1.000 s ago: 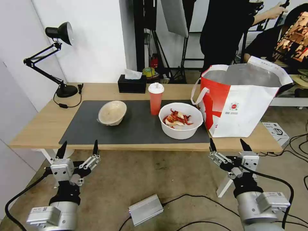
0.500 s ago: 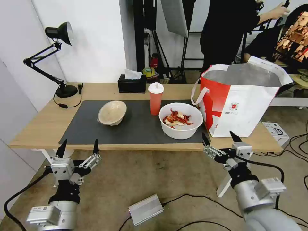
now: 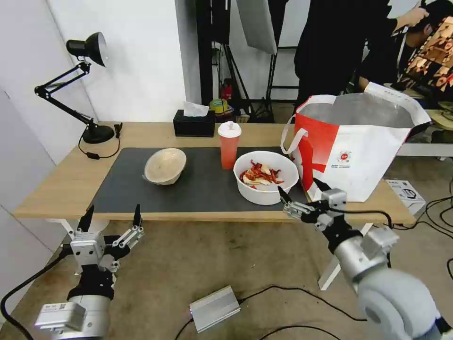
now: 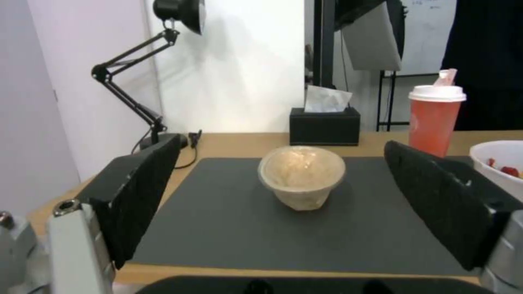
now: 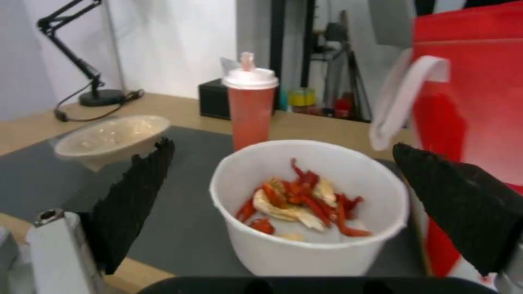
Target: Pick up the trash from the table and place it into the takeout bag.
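Head view: the right gripper (image 3: pixel 306 193) is seen at the tabletop (image 3: pixel 56 184) edge, fingers spread wide and empty, with the white bowl of chili scraps (image 3: pixel 265 182) just beyond at 11 o'clock; the left gripper (image 3: pixel 111 217), also open, is held above tabletop height, in front of the near edge.

Right wrist view: takeout bag (image 5: pixel 468 102) running off the frame edge beyond the far-side jaw, top rim cut off. Left wrist view: white bowl (image 4: pixel 504 167) showing as a sliver past one jaw, the frame edge cropping the rest. Head view: bench (image 3: pixel 56 189) legs mostly hiding under the top.
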Robot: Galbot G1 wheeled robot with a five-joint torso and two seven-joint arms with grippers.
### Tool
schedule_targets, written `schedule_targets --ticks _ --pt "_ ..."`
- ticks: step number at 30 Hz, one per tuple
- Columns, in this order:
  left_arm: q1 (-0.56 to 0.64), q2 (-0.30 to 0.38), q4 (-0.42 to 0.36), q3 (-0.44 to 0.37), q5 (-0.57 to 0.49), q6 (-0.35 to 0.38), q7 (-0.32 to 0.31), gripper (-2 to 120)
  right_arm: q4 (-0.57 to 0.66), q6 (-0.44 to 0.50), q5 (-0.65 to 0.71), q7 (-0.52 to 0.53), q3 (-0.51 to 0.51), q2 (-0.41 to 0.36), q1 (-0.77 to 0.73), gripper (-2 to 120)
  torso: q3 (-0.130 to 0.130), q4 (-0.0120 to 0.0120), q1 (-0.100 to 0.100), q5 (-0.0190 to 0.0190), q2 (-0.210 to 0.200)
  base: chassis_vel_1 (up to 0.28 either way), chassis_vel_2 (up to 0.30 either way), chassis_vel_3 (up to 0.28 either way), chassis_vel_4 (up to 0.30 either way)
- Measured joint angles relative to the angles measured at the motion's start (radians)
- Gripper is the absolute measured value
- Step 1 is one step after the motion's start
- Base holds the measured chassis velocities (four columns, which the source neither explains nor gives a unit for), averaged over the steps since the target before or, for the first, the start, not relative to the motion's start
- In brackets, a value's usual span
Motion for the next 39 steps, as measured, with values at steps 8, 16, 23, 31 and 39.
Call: schedule_targets --ticks 8,16,23,31,39 --pt "0.001 -0.001 0.000 -0.020 0.000 0.002 0.000 100 -0.079 -0.018 0.081 0.033 -0.122 -0.083 0.176 100 0.000 -0.0001 0.000 -0.0001 0.000 0.000 0.000 0.000 0.000" --pt "0.006 -0.005 0.000 -0.028 0.001 0.005 0.000 100 -0.150 -0.066 0.197 0.091 -0.251 -0.136 0.374 100 0.000 0.0000 0.000 -0.0001 0.000 0.000 0.000 0.000 0.000" --pt "0.006 -0.018 0.000 -0.038 0.003 0.001 0.000 100 -0.232 -0.087 0.262 0.101 -0.367 -0.153 0.519 100 0.000 -0.0001 0.000 0.0000 0.000 0.000 0.000 0.000 0.000" --pt "0.006 -0.026 0.000 -0.042 0.005 -0.003 -0.001 100 -0.314 -0.150 0.357 0.100 -0.485 -0.147 0.690 100 0.000 -0.0001 0.000 -0.0001 0.000 0.000 0.000 0.000 0.000" --pt "0.006 -0.030 0.000 -0.042 0.007 -0.005 -0.001 100 -0.412 -0.243 0.426 0.061 -0.562 -0.097 0.840 100 0.000 0.0000 0.000 -0.0002 0.000 0.000 0.000 0.000 0.000"
